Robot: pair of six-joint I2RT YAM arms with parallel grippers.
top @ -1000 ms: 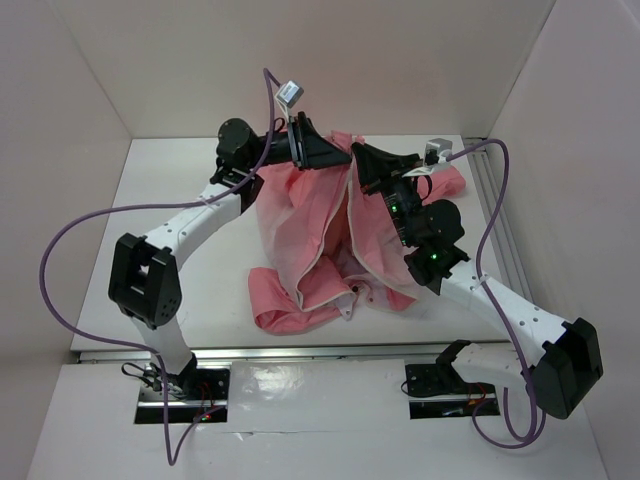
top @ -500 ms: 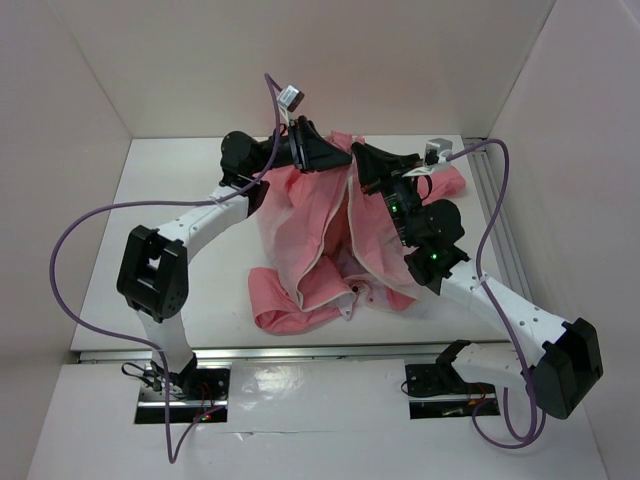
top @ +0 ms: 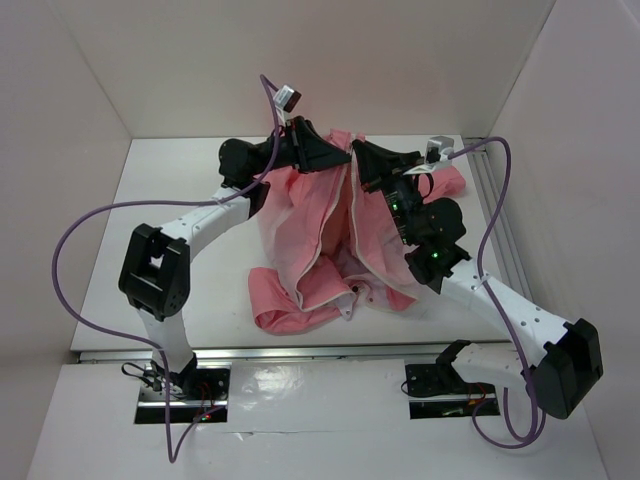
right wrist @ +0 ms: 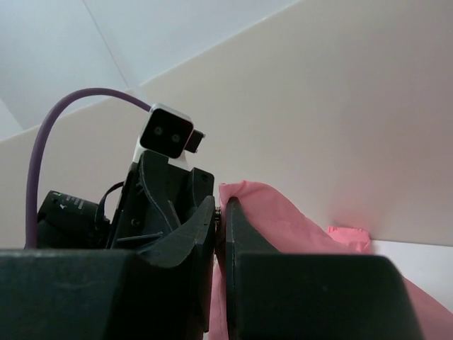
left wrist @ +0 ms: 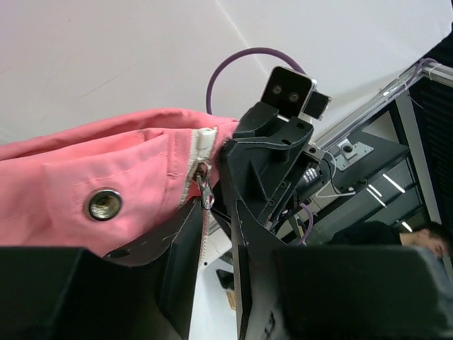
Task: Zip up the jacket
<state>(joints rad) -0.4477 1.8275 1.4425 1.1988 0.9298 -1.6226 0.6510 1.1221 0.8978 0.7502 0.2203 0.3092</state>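
Observation:
The salmon-pink jacket (top: 310, 230) hangs from both grippers at the back of the table, with its lower part bunched on the table. My left gripper (top: 335, 158) is at its raised edge. In the left wrist view the jaws (left wrist: 219, 212) stand apart. Pink fabric (left wrist: 106, 163) with a metal eyelet (left wrist: 104, 204) lies over the left finger. The zipper slider (left wrist: 206, 193) and white zipper tape hang at that fingertip. My right gripper (top: 362, 158) faces it, almost touching. Its jaws (right wrist: 221, 205) are pinched on the jacket's edge (right wrist: 269, 212).
White walls enclose the table on three sides. A metal rail (top: 490, 200) runs along the right edge. A sleeve (top: 450, 180) lies at the back right and a folded part (top: 285, 312) near the front. Purple cables (top: 70, 250) loop beside both arms.
My left arm's wrist joint has turned a little. Both grippers stay at the jacket's raised edge. The right arm has not moved.

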